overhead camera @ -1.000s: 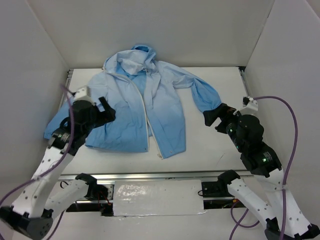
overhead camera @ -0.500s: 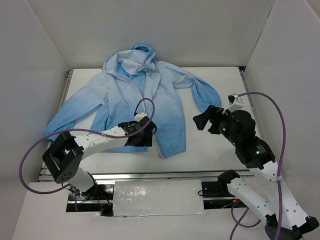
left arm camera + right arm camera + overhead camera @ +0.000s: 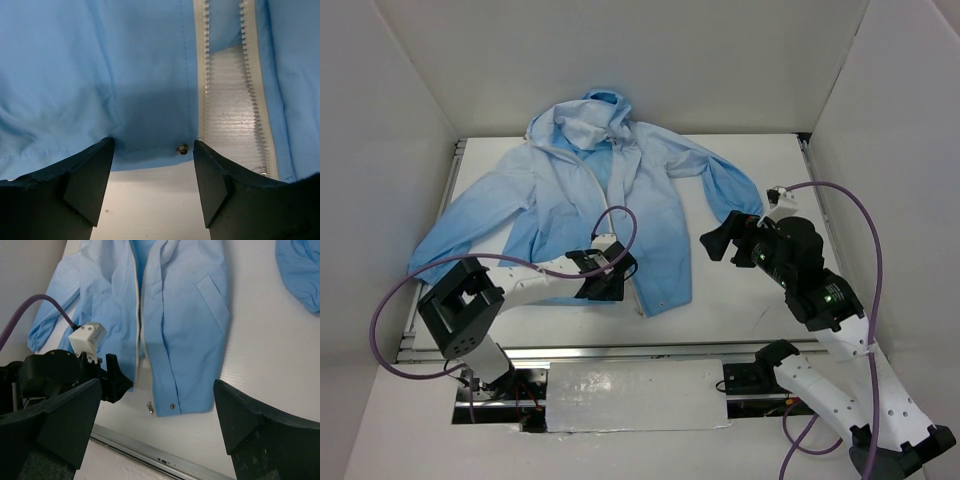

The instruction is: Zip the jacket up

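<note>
The light-blue hooded jacket (image 3: 570, 200) lies flat on the white table, front up, hood at the far side, and its white zipper (image 3: 616, 230) is open. My left gripper (image 3: 610, 282) is open, low at the bottom hem just left of the zipper. In the left wrist view the hem (image 3: 140, 155) with a metal snap (image 3: 182, 149) lies between the open fingers, and the two zipper tapes (image 3: 202, 75) run apart beside them. My right gripper (image 3: 720, 240) is open and empty above the table, right of the jacket. The right wrist view shows the zipper slider (image 3: 149, 406) at the right panel's bottom end.
White walls stand on the left, back and right. A metal rail (image 3: 620, 352) runs along the table's near edge. The jacket's right sleeve (image 3: 735, 190) lies bent just behind the right gripper. The left arm's purple cable (image 3: 620, 225) loops over the jacket.
My left arm has swung from the jacket's left side down to the bottom hem beside the zipper. My right gripper has moved a little left, toward the jacket.
</note>
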Robot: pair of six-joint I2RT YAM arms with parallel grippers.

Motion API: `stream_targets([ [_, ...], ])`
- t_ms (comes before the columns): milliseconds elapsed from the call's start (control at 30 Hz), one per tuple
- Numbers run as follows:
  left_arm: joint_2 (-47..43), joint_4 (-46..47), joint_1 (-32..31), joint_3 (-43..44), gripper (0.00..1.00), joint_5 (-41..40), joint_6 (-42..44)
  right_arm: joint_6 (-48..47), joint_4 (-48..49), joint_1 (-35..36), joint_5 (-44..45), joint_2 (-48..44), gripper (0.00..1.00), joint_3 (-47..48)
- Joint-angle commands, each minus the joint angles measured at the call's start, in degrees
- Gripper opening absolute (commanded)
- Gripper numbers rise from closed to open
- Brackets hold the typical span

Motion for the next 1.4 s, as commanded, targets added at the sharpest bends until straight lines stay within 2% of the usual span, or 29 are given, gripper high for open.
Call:
stream_targets([
  [0,1.22,0.51,-0.3,-0.65,0.75,-2.24,-1.97,-0.94,3.06,0.45,-0.61,-0.68,1.0,-0.83],
  [267,1.31,5.51,-0.38,-4.17,0.59,0.65,-1.53,-1.02,3.24,0.45,-1.58,-0.15,1.0,-0.39],
  [333,1.66,7.44,-0.38,-5.13,0.47,1.79,-1.35,-0.94,3.41,0.45,-1.75,-0.24,1.0,-0.48],
  [367,1.66,7.88,-0.38,-5.4,0.32,2.15,-1.44,-0.94,3.41,0.45,-1.84,-0.15,1.0,-0.57],
  [433,1.23,9.64,-0.38,-6.36,0.24,3.11,-1.27,-1.02,3.33,0.36,-1.75,0.02,1.0,-0.74],
  [467,0.79,10.26,-0.38,-6.63,0.08,3.38,-1.09,-1.28,3.32,0.36,-1.84,0.2,1.0,-0.92],
  [500,-0.26,10.87,-0.38,-7.41,0.01,3.73,-1.09,-1.37,3.67,0.44,-2.01,0.29,1.0,-1.18],
  [633,-4.57,14.21,-0.3,-9.18,0.0,5.14,-0.48,-2.51,6.39,0.45,-4.03,1.6,1.0,-3.99],
  [700,-8.26,17.37,-0.29,-10.84,0.0,6.72,-0.3,-3.57,8.42,0.45,-8.07,3.0,1.0,-6.01],
  [800,-14.41,22.47,-0.03,-13.57,0.0,8.83,-0.56,-4.54,8.6,2.46,-11.95,9.85,1.0,-6.54],
  [833,-15.9,23.09,0.06,-14.1,0.0,8.83,-1.34,-4.37,8.51,4.12,-11.08,14.13,1.0,-6.63],
  [867,-18.27,23.01,0.32,-14.36,0.0,8.31,-1.87,-4.19,7.99,8.31,-6.37,16.17,0.97,-6.28],
  [1000,-21.19,18.98,0.76,-13.14,0.0,5.16,-3.63,-2.44,6.14,17.82,5.94,25.67,0.9,-4.88],
  [1033,-21.45,18.18,0.76,-12.96,0.0,4.53,-3.9,-1.99,6.14,19.07,6.85,28.73,0.85,-4.53],
  [1133,-21.72,14.58,1.02,-12.43,0.0,1.98,-4.86,-0.77,7.19,22.94,8.26,32.79,0.83,-4.35],
  [1200,-21.02,12.65,1.2,-11.99,0.15,1.1,-5.39,-0.15,8.51,24.08,8.62,34.03,0.84,-4.61],
  [1233,-20.67,10.55,1.11,-11.73,0.28,0.23,-6.18,0.2,8.68,24.96,9.05,35.26,0.84,-4.7],
  [1300,-20.14,8.95,1.11,-11.46,0.44,-0.31,-6.8,0.38,9.21,25.84,9.93,37.88,0.84,-4.61],
  [1367,-21.18,7.45,1.11,-12.16,0.5,-1.18,-8.29,0.82,9.3,26.81,11.43,40.35,0.83,-4.17],
])
